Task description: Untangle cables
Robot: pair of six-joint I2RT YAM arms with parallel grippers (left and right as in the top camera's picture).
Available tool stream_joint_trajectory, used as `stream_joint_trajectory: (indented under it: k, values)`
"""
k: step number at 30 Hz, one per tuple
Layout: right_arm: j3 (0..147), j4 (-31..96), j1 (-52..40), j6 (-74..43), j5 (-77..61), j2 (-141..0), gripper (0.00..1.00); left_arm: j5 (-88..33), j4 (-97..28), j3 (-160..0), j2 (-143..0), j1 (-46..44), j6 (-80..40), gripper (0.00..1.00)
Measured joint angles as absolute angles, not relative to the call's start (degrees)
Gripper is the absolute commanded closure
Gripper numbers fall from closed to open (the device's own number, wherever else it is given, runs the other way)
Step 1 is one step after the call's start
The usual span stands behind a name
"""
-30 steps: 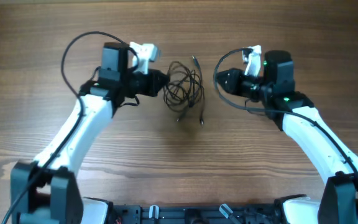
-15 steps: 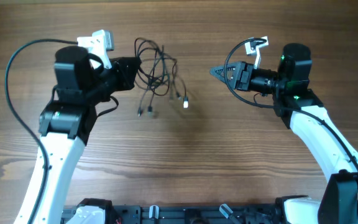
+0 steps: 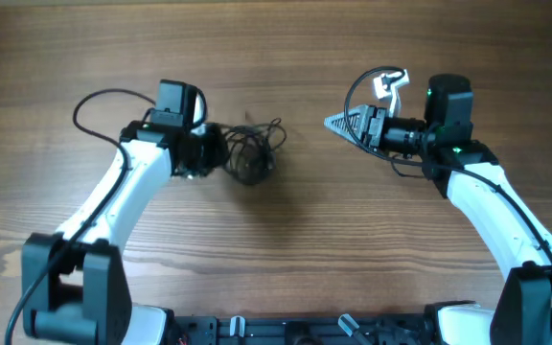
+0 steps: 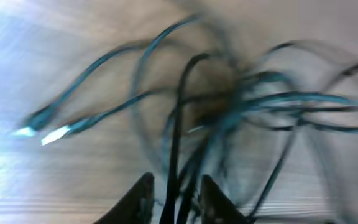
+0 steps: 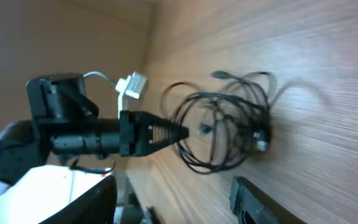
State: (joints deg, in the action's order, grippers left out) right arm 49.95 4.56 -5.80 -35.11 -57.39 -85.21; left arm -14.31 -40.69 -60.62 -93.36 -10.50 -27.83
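The cables [image 3: 255, 156] are in one tangle: left pincer [image 3: 226, 153] opening around the strands, left of desk [image 3: 286, 259] centre. Right pincer [image 3: 338, 123] is well apart, and it is partly open and empty. Loosening barely begun; next, right must catch a plug end.

Even, soft overhead light — left wrist view heavily motion-blurred, glare at left.

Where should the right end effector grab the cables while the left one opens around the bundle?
Probably the thin loop poking out at the far right of the cables, approached from the right. It stands clear of the dense knot, faces the right end effector, and lies opposite the left end effector.
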Motion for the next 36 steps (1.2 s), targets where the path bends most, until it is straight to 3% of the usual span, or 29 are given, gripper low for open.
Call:
stream_joint_trajectory:
  k: [1, 2, 6, 9, 11, 12, 13, 17, 22, 24, 25, 26, 27, 28, 30, 33, 36]
  values:
    - [50.0, 5.4, -5.8, -34.5, -56.5, -85.2, 0.4, -12.7, -42.0, -60.6, -94.0, -10.5, -27.6, 0.14]
    - [50.0, 6.7, -5.8, -33.5, -54.9, -85.2, 0.4, -10.3, -44.1, -60.6, -94.5, -10.5, -27.9, 0.09]
    - [50.0, 7.8, -5.8, -32.2, -51.8, -85.2, 0.39, -7.2, -51.3, -63.7, -94.5, -10.5, -27.9, 0.09]
    - [50.0, 9.5, -5.8, -31.4, -50.0, -85.2, 0.36, -5.8, -58.2, -72.5, -94.7, -10.5, -27.8, 0.22]
    - [50.0, 11.9, -5.8, -31.2, -48.2, -85.2, 0.26, -5.4, -60.4, -77.3, -94.7, -10.5, -27.9, 0.3]
    - [50.0, 13.8, -5.8, -31.0, -46.5, -85.2, 0.17, -5.4, -60.6, -79.4, -94.7, -10.5, -27.8, 0.42]
    - [50.0, 15.5, -5.8, -30.9, -44.8, -85.2, 0.15, -5.4, -60.2, -81.0, -94.6, -10.6, -27.7, 0.46]
    - [50.0, 18.9, -5.8, -30.5, -39.4, -85.2, 0.25, -5.9, -59.8, -81.8, -95.0, -12.3, -27.8, 0.47]
    - [50.0, 21.5, -5.8, -30.5, -32.1, -85.2, 0.25, -6.1, -59.5, -80.8, -98.9, -18.5, -28.4, 0.51]
    - [50.0, 21.9, -5.8, -30.5, -30.8, -85.2, 0.25, -6.3, -59.6, -80.3, -101.4, -21.0, -28.7, 0.64]
    - [50.0, 22.1, -5.8, -30.5, -30.1, -85.2, 0.25, -6.3, -59.6, -80.1, -102.7, -22.1, -29.0, 0.77]
    - [50.0, 22.4, -5.8, -30.5, -29.8, -85.2, 0.25, -6.5, -59.6, -80.1, -103.8, -23.0, -29.1, 0.96]
    - [50.0, 22.8, -5.8, -30.5, -29.5, -85.2, 0.27, -6.5, -59.6, -80.1, -104.7, -23.7, -29.3, 0.96]
    - [50.0, 23.2, -5.8, -30.5, -29.3, -85.2, 0.44, -6.5, -59.6, -80.1, -105.4, -24.2, -29.3, 0.96]
    - [50.0, 23.4, -5.8, -30.4, -29.1, -85.2, 0.62, -6.5, -59.6, -80.1, -106.0, -24.5, -29.3, 0.96]
    - [50.0, 23.6, -6.1, -30.3, -29.0, -85.2, 0.63, -6.5, -59.8, -80.1, -106.0, -24.4, -29.3, 0.96]
    - [50.0, 23.2, -7.6, -30.1, -29.4, -85.2, 0.5, -6.5, -62.4, -82.8, -105.6, -23.8, -29.2, 0.96]
